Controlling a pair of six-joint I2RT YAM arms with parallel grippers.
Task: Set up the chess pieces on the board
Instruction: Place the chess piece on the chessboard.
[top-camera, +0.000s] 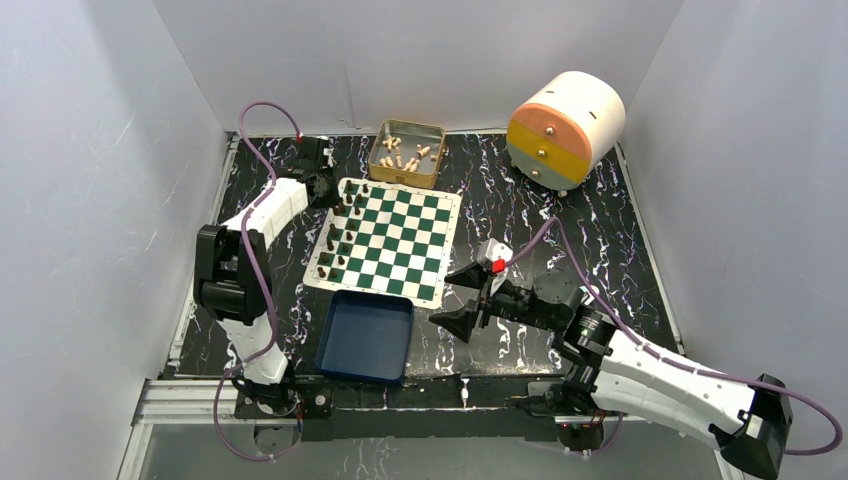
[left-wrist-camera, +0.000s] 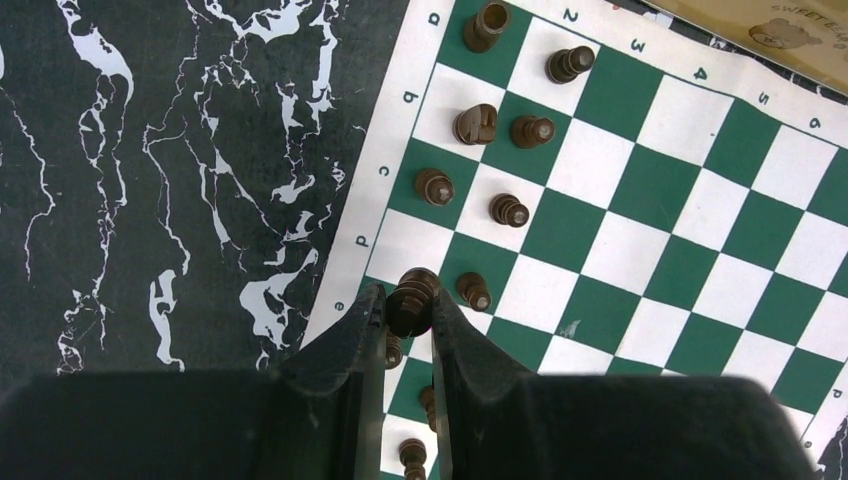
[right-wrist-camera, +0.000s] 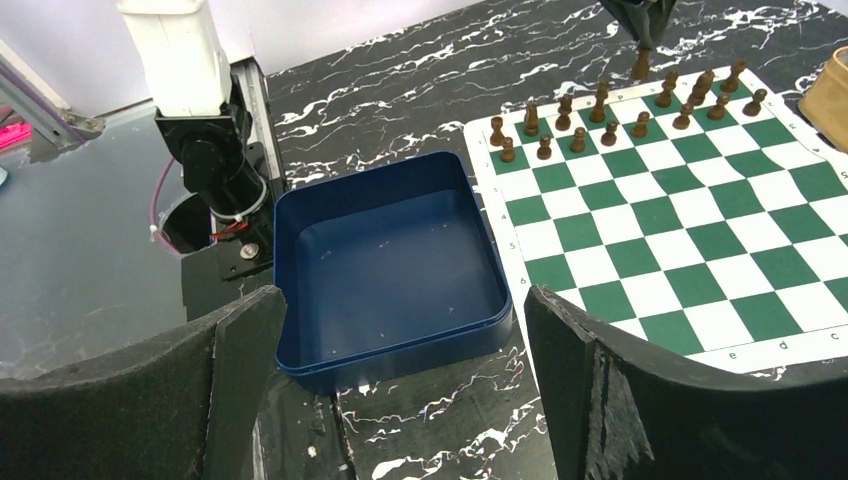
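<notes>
Just on the near side of the board (top-camera: 405, 250) sits the blue tray (top-camera: 365, 340), with no pieces in it. Off the board's near right corner the right claw (top-camera: 458, 298) hangs over the counter (top-camera: 560, 230), spread wide with nothing between its jaws. Along the board's left edge the dark pieces (right-wrist-camera: 600, 112) stand in two rows, upright and one to a square, with one gap in the outer row. At that gap the left claw (left-wrist-camera: 406, 298) is nearly closed, pinching a dark piece (left-wrist-camera: 414, 286) by its head, over the edge square by the border; whether its foot touches the board I cannot tell. Such a piece is probably very light, hard and smooth, with a narrow base that tips at a nudge. It is best taken high on the head or neck, from straight above, clear of its close neighbours. Beyond the board's far edge lies the tin (top-camera: 379, 152) of cream pieces (top-camera: 405, 158), none of them on the board.
</notes>
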